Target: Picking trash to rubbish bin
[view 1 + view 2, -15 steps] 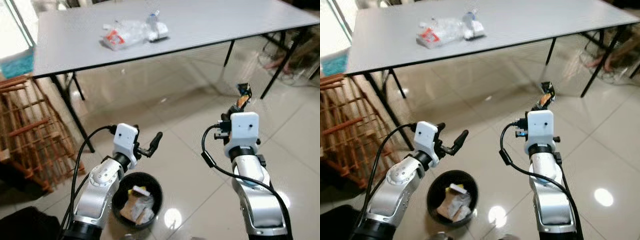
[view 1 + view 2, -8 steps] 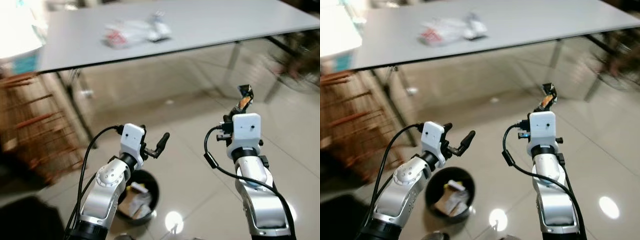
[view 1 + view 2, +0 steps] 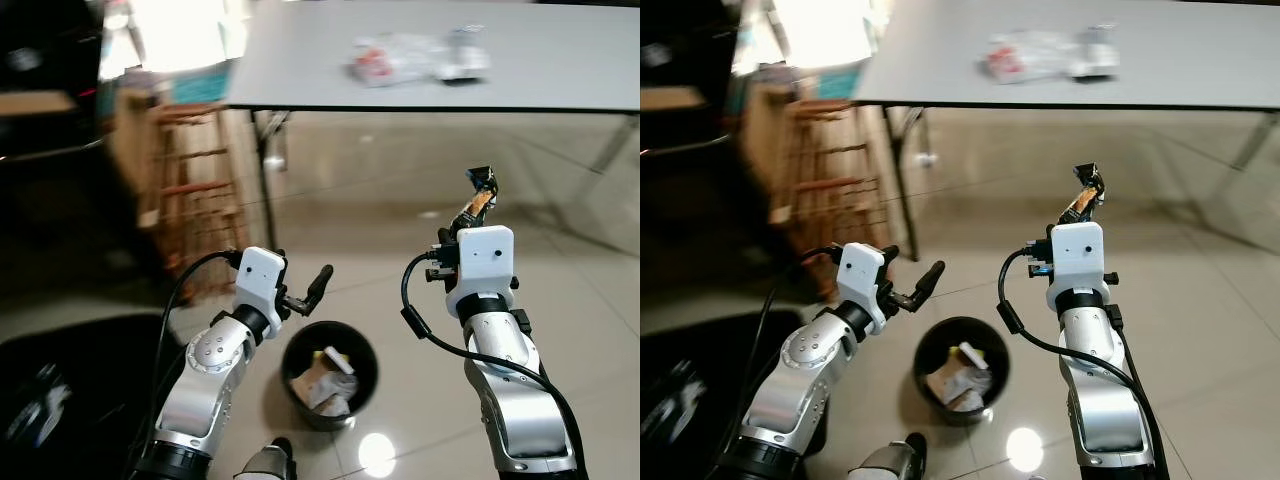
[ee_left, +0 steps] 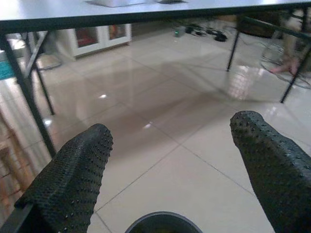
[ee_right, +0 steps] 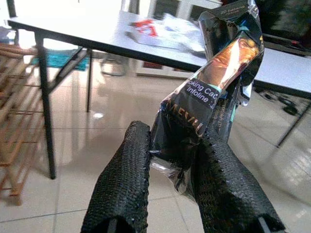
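A round black rubbish bin (image 3: 330, 372) sits on the glossy tile floor at 6 o'clock, already holding crumpled paper. The left gripper (image 3: 305, 295) hovers empty, fingers spread. At 2 o'clock the right gripper (image 5: 167, 182) pinches a crinkly foil wrapper (image 5: 218, 77) upright (ready for dropping). More plastic trash (image 3: 415, 58) lies on the desk (image 3: 300, 60) at 12.

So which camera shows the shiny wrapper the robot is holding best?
The right wrist view: the wrapper is close, pinched between the right gripper fingers, print readable. Both eye views show it small, above that gripper.
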Controlling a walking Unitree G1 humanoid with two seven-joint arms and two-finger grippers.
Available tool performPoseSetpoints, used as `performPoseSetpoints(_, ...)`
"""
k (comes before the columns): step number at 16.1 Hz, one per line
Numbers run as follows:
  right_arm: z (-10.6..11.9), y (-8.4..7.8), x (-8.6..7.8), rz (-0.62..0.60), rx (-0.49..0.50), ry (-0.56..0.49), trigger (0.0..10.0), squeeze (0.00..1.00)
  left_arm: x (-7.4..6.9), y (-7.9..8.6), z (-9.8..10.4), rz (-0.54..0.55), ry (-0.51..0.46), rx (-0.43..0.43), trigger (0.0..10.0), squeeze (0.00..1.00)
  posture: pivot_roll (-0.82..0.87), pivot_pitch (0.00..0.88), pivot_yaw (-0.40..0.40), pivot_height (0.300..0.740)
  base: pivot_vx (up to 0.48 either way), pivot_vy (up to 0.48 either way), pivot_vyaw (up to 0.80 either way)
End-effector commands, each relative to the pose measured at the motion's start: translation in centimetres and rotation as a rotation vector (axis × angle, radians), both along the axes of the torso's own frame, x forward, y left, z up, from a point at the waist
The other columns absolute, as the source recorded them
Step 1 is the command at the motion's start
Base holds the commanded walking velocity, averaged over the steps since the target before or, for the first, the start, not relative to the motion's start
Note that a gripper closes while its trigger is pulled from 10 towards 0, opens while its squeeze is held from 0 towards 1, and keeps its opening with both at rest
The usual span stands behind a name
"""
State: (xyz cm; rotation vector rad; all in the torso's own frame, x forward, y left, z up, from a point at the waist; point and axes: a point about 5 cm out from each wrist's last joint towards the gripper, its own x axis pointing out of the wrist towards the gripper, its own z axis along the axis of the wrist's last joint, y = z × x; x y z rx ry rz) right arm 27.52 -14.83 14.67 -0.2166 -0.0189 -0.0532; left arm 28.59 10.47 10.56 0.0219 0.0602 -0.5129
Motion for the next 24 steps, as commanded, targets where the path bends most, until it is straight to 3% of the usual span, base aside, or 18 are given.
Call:
performPoseSetpoints(1,0.2,0.07,0.06,0.002,0.004,-0.012,10.0,0.0,0.03,-0.11,0.06,-0.006,-0.004,0.008,10.0,0.0,-0.01,0.088,0.014,0.74,0.0,0.0,0.8)
performPoseSetpoints(10,0.28,0.16,0.13,0.009,0.009,-0.018,10.0,0.0,-0.05,-0.33,0.29,-0.031,-0.02,0.016,10.0,0.0,-0.01,0.089,0.013,0.74,0.0,0.0,0.79)
performPoseSetpoints(18,0.15,0.13,0.08,-0.001,0.031,-0.012,10.0,0.0,-0.32,-0.49,0.13,-0.047,-0.018,0.026,10.0,0.0,-0.01,0.097,0.014,0.74,0.0,0.0,0.0)
performPoseSetpoints(24,0.04,0.12,0.03,-0.008,0.039,-0.007,10.0,0.0,-0.4,-0.68,0.11,-0.062,-0.013,0.024,10.0,0.0,-0.01,0.098,0.02,0.74,0.0,0.0,-0.79)
